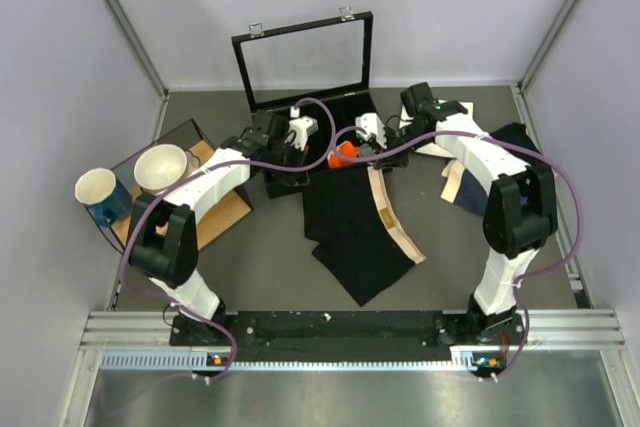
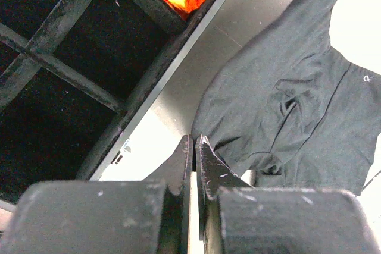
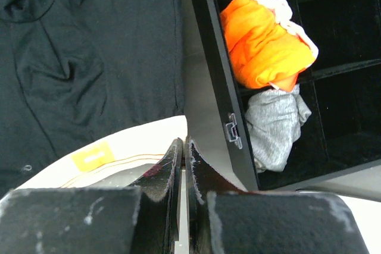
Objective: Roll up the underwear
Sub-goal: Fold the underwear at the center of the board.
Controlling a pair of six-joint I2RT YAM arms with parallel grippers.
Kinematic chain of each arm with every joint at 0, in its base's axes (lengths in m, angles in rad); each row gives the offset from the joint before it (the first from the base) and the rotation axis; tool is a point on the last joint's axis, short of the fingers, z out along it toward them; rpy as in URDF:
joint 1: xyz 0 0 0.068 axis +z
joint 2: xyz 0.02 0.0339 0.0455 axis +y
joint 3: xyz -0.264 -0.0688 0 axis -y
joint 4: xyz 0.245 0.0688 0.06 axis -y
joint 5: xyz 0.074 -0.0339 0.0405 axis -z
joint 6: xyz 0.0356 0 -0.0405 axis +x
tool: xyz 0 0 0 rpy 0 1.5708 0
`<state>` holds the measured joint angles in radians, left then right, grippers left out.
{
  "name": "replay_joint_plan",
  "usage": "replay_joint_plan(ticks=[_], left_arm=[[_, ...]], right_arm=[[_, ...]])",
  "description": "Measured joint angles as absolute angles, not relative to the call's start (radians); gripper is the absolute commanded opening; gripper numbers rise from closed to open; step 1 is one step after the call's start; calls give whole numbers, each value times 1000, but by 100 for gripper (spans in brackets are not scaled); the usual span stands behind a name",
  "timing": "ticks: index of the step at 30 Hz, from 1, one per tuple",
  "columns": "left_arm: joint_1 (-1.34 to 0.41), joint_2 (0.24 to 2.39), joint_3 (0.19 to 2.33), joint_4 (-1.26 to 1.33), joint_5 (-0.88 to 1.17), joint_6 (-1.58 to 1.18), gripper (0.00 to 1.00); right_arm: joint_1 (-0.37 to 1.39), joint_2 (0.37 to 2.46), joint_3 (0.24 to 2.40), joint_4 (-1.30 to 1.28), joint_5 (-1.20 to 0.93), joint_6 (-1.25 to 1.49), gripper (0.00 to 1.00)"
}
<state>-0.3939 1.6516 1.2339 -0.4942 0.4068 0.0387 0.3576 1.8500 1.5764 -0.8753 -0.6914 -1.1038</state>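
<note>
Where the left gripper (image 2: 194,144) shows in its wrist view, we record both fingers pressed together, tips over pale table (image 2: 149,141). The underwear (image 2: 286,105) lies rumpled from 1 to 3 o'clock of those tips, its edge just beside them. We cannot tell whether any fabric is caught between the fingers.

The right gripper (image 3: 184,144) is likewise closed flat, finger against finger, with nothing visible between. Its tips stand over the pale waistband (image 3: 137,141), which carries a yellow label (image 3: 92,157) at 9 o'clock of the tips. Contact with the strip cannot be confirmed. Black fabric fills the view from 10 to 12 o'clock. At 1 to 3 o'clock sits the black compartment box (image 3: 211,57), holding an orange roll (image 3: 262,46) and, in the cell nearer the camera, a grey cloth (image 3: 274,123).

From overhead, we note both grippers at the far end of the garment, the orange roll between them. The underwear lies mid-table, spread from the box toward 6 o'clock, waistband along its 3 o'clock edge. The box lid (image 1: 305,52) stands open at 12 o'clock. A cup (image 1: 98,192) and a bowl (image 1: 160,167) sit at 9 o'clock.
</note>
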Motion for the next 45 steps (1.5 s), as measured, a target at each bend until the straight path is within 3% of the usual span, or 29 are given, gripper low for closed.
replay_joint_plan(ticks=[17,30,45], left_arm=[[-439,1491,1124,-504,537,-26,0],[-656,1338,952,-449,528,-184,0],[-870,1340,835,-303,480,-363,0]], right_arm=[[335,1619,1316,-876,-720,-1157,0],[317,1437,1087,-873,-702,-1216,0],[279,1261,856,-876,-653,-1291,0]])
